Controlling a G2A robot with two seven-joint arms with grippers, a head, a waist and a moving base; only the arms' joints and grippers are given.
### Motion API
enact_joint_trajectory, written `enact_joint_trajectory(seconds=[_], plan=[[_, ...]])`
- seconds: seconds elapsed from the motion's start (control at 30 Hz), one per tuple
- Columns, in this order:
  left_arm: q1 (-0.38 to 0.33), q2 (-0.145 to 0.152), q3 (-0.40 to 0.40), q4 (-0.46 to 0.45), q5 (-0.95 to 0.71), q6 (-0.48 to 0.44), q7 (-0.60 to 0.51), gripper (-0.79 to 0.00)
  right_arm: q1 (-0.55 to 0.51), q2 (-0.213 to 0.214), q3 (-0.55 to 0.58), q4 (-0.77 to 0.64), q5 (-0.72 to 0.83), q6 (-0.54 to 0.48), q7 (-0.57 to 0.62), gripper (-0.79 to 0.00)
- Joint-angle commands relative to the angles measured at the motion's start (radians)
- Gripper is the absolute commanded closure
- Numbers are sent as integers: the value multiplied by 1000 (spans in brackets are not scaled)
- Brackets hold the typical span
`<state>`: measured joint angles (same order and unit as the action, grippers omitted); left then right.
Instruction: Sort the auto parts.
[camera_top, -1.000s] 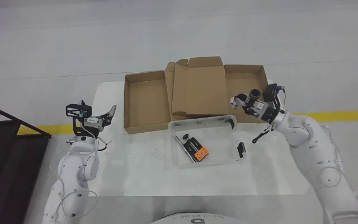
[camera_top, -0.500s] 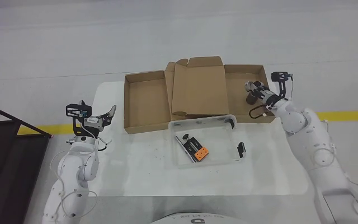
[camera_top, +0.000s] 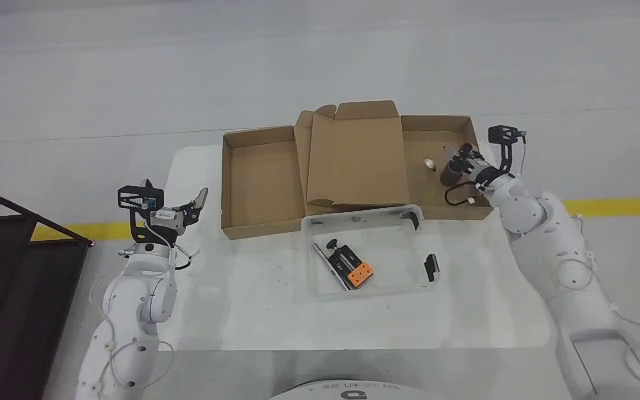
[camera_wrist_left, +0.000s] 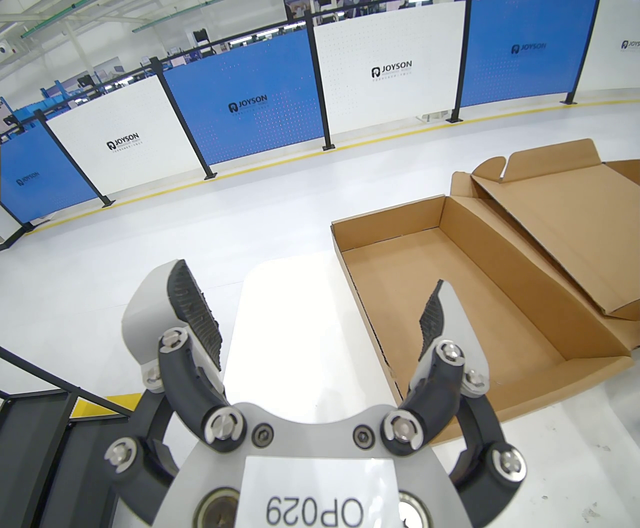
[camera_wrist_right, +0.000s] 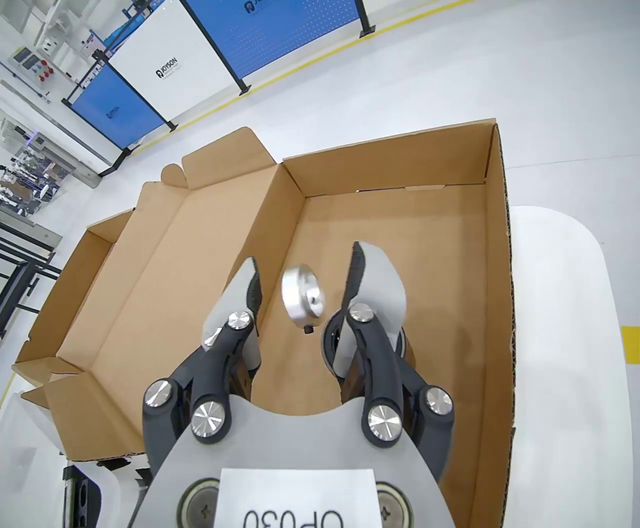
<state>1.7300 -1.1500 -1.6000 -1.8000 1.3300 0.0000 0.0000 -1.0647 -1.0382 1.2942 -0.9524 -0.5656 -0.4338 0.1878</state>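
Top view gives us the left pincer (camera_top: 165, 200) at the left edge of the tabletop (camera_top: 250, 290), fingers spread wide and gripping nothing. Next comes the left cardboard box (camera_top: 262, 190), then the clear tray (camera_top: 395, 245) holding a black and orange part (camera_top: 345, 262), with a small black part (camera_top: 431, 267) at its right edge. In the right cardboard box (camera_top: 440, 135) we see a silver disc (camera_top: 428, 162), tilted, untouched by the right pincer (camera_top: 462, 168), whose fingers stand apart above that box
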Motion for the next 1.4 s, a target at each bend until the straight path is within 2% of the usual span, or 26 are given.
enact_joint_trajectory(seconds=[0.0,0.07,0.23,0.3,0.37,0.97,1.07,1.23,1.37], plan=[[0,0,0,0,0,0,0,-785,-10,1,6,-12,6,-18,-11,-613],[0,0,0,0,0,0,0,-785,-30,3,21,-36,32,-75,-23,-585],[0,0,0,0,0,0,0,-785,-107,24,83,-163,49,-308,-31,-542],[0,0,0,0,0,0,0,-785,-147,33,108,-229,9,-363,-46,-597],[0,0,0,0,0,0,0,-785,-194,40,131,-299,-24,-414,-64,-785],[-1,1,3,-9,33,0,5,-785,-202,41,136,-309,-27,-413,-68,-785],[-1,-1,74,-68,149,-14,0,-785,-202,41,136,-309,-27,-413,-68,-785],[-3,-2,214,-168,269,-153,-76,-785,-202,41,136,-309,-27,-413,-68,-785],[-5,-2,217,-172,282,-159,-85,-785,-202,41,136,-309,-27,-413,-68,-785]])
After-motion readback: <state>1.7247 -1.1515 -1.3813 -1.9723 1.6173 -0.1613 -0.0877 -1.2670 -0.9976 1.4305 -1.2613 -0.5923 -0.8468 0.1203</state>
